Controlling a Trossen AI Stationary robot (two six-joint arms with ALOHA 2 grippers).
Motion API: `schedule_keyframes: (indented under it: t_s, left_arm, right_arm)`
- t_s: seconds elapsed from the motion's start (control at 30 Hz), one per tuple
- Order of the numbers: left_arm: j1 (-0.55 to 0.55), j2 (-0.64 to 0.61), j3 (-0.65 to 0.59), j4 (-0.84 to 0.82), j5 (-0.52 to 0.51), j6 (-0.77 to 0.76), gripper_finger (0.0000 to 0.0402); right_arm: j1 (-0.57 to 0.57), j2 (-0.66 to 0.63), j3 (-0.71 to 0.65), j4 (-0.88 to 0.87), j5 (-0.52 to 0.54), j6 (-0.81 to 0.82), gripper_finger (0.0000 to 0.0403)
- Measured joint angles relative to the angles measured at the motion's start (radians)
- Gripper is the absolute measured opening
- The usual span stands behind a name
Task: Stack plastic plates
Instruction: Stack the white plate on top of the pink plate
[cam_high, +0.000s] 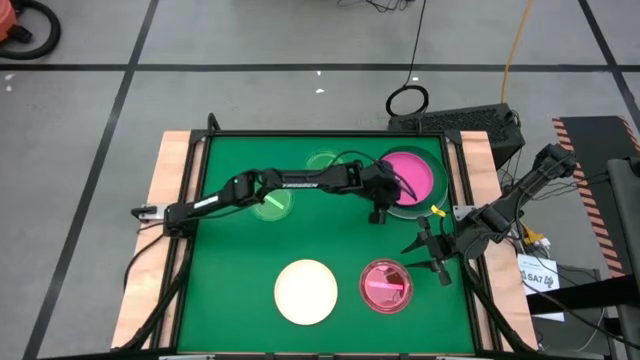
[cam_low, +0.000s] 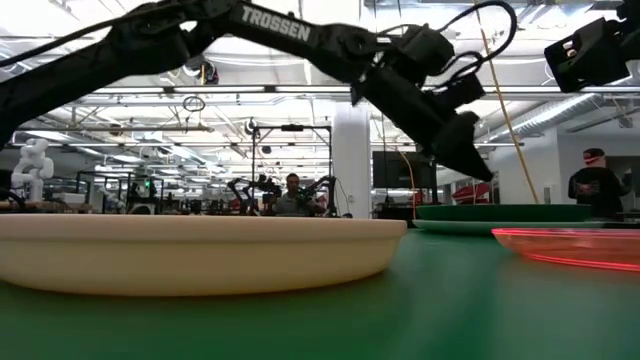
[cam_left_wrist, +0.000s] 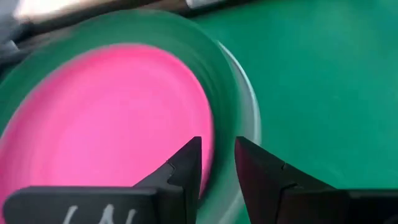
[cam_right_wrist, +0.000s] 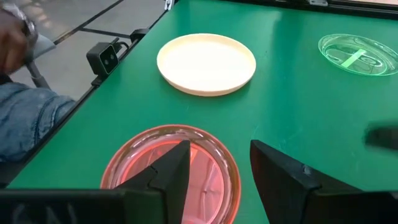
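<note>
A large robotics lab or workshop, apparently: exposed ceiling trusses (cam_low: 300, 100) with strip lights, more robot arms (cam_low: 250, 190) on benches beyond the green table's (cam_low: 300, 320) far edge, people (cam_low: 598, 185) standing around, tape-lined concrete floor (cam_high: 250, 90).

Green tabletop (cam_high: 230, 260) carries plates — cream plate (cam_high: 306, 291), pink striped plate (cam_high: 385, 285), two small green plates (cam_high: 272, 204) (cam_high: 322, 161), magenta-topped stack (cam_high: 412, 178)

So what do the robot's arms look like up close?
Both arms are dark, nearly black, and built from long thin jointed pieces. The left arm has TROSSEN written on it in white letters, and black cables loop beside its wrist. The left gripper and the right gripper each have two dark fingers that taper to a point. The right arm looks just as dark and bony.
</note>
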Motion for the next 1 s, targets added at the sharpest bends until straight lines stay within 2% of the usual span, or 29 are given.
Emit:
schedule_keyframes:
  t_s: [0.53, 0.87, 1.0]
  left_arm:
    - [-0.068, -0.072, -0.002, -0.472, -0.007, -0.097, 0.0104]
    - [-0.237, -0.127, -0.002, -0.659, -0.168, -0.199, 0.0104]
    - [-0.313, -0.155, -0.002, -0.677, -0.230, -0.249, 0.0104]
  right_arm:
    - [0.000, -0.006, 0.000, 0.043, 0.000, -0.133, 0.0160]
    - [0.000, 0.015, 0.000, 0.053, 0.000, -0.084, 0.0160]
    - [0.000, 0.062, 0.000, 0.106, 0.002, -0.088, 0.0160]
